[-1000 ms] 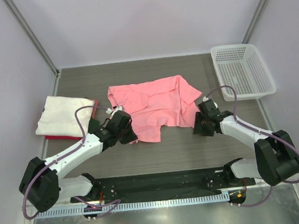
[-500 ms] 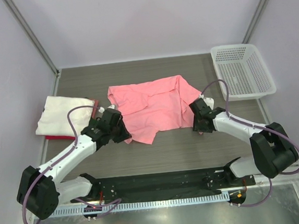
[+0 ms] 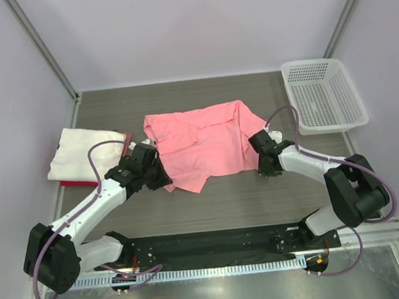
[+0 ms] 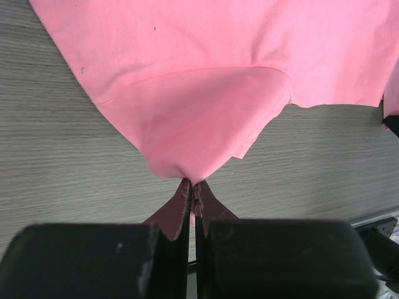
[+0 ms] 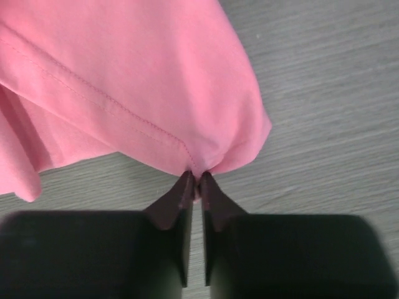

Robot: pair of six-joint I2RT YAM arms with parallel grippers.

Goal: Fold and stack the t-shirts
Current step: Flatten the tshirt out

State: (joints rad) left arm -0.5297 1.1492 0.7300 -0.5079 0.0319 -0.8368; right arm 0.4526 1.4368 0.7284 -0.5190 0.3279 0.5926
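Observation:
A salmon-pink t-shirt (image 3: pixel 206 143) lies spread and rumpled in the middle of the table. My left gripper (image 3: pixel 161 177) is shut on its near left edge; in the left wrist view the fabric (image 4: pixel 199 118) bunches into the closed tips (image 4: pixel 194 187). My right gripper (image 3: pixel 258 160) is shut on the shirt's near right hem, where the pink cloth (image 5: pixel 143 93) puckers between the tips (image 5: pixel 196 179). At the left a folded white t-shirt (image 3: pixel 84 154) rests on a red one (image 3: pixel 76 182), only the red edge showing.
A white mesh basket (image 3: pixel 323 95) stands at the back right. Bare grey wood-grain tabletop (image 3: pixel 252 194) lies between the shirt and the arm bases. Pale walls close in the left, back and right sides.
My right gripper closed on the shirt's hem. My left gripper carried its pink corner up and left, folding the shirt's near left part.

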